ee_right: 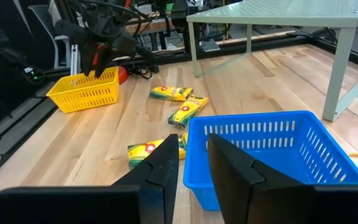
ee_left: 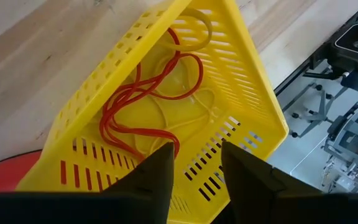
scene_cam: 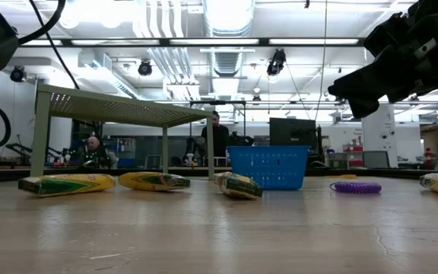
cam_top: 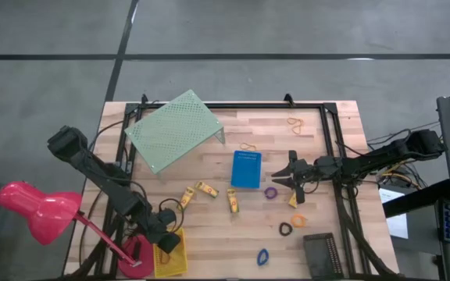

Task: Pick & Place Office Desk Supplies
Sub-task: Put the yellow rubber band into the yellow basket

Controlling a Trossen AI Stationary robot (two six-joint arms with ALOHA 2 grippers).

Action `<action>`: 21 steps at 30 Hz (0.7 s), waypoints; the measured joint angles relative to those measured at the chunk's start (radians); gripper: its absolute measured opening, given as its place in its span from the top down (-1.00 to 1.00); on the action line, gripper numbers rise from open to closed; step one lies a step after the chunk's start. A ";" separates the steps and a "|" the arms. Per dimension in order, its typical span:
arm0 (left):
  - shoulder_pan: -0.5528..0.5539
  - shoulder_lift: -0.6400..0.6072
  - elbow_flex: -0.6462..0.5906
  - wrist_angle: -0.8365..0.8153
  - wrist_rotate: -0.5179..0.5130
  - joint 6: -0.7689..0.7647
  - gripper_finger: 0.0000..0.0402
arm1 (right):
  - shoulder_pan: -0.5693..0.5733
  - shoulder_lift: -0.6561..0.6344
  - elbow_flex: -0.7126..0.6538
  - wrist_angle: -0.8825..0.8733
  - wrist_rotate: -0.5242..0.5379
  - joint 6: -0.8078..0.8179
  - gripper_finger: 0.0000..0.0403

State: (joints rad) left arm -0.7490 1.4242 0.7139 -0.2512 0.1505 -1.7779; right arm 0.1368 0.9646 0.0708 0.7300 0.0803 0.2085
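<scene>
Both arms are matte black with chunky jointed segments and thin black cables along them; each wrist ends in two flat, dark, tapering jaws.

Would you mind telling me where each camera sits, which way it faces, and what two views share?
High view: overhead, looking straight down; both arms show.
Low view: at table height, looking level across; an arm's dark end shows top right.
Left wrist view: above the yellow bin of rubber bands; left gripper open.
Right wrist view: looks past the right gripper over the blue bin.
Shared: the blue bin and the green riser also show in the low view.
</scene>
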 joint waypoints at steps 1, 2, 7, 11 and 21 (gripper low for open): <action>0.000 0.000 0.000 0.001 0.000 0.000 0.27 | 0.000 0.000 0.000 0.000 0.000 0.000 0.57; 0.000 0.000 0.000 0.001 0.000 0.000 0.26 | 0.000 0.000 0.000 0.000 0.000 0.000 0.57; 0.006 0.000 0.006 0.029 0.000 0.042 0.24 | 0.000 0.000 0.000 0.000 0.000 0.000 0.60; 0.022 -0.034 0.055 0.023 -0.070 0.200 0.24 | 0.000 0.000 0.000 0.000 0.000 0.000 0.64; 0.031 -0.222 0.139 0.017 -0.567 0.777 0.23 | 0.000 0.000 0.000 0.000 0.000 0.000 0.64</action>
State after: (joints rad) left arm -0.7179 1.2023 0.8527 -0.2340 -0.4168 -1.0012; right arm 0.1371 0.9649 0.0708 0.7300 0.0800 0.2085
